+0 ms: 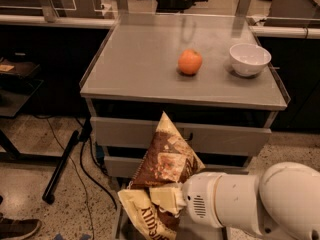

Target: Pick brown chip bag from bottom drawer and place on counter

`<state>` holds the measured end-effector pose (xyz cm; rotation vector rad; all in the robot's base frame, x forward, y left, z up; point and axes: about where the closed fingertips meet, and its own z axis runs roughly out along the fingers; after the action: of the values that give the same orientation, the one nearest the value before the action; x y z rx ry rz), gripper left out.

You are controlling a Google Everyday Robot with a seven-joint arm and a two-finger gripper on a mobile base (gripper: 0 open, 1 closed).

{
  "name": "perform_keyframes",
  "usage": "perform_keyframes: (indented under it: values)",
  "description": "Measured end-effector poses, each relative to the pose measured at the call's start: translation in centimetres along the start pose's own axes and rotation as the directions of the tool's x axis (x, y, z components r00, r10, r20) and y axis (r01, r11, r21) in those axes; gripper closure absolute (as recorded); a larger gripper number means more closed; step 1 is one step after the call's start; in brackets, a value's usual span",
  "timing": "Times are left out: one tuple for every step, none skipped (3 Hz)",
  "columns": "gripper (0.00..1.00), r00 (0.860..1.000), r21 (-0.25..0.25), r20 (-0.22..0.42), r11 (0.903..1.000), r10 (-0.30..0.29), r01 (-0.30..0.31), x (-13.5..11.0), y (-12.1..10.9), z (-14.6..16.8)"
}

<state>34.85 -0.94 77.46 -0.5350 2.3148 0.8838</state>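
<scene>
The brown chip bag hangs in the air in front of the drawers, its top corner reaching up to the top drawer front. My gripper is shut on the bag's lower middle, cream fingers pressed into it, with the white arm coming in from the lower right. The bottom drawer is pulled out below the bag and mostly hidden by bag and arm. The counter lies above and behind, light grey.
An orange and a white bowl sit on the counter's right half. Two upper drawers are closed. A black pole and cables lie on the floor at left. A shoe is at bottom left.
</scene>
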Motion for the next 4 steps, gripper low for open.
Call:
perform_keyframes:
  values:
    - [1.00,0.999,-0.007,0.006,0.9991,-0.041,0.041,-2.4,0.4,0.3]
    - [1.00,0.993,-0.031,0.002,0.9924,-0.119,0.119,-7.2,1.7,1.6]
    - [1.00,0.985,-0.057,-0.015,0.9834,-0.173,0.172,-11.3,2.6,3.5]
    - [1.00,0.972,-0.092,-0.041,0.9700,-0.229,0.225,-11.8,5.0,5.4]
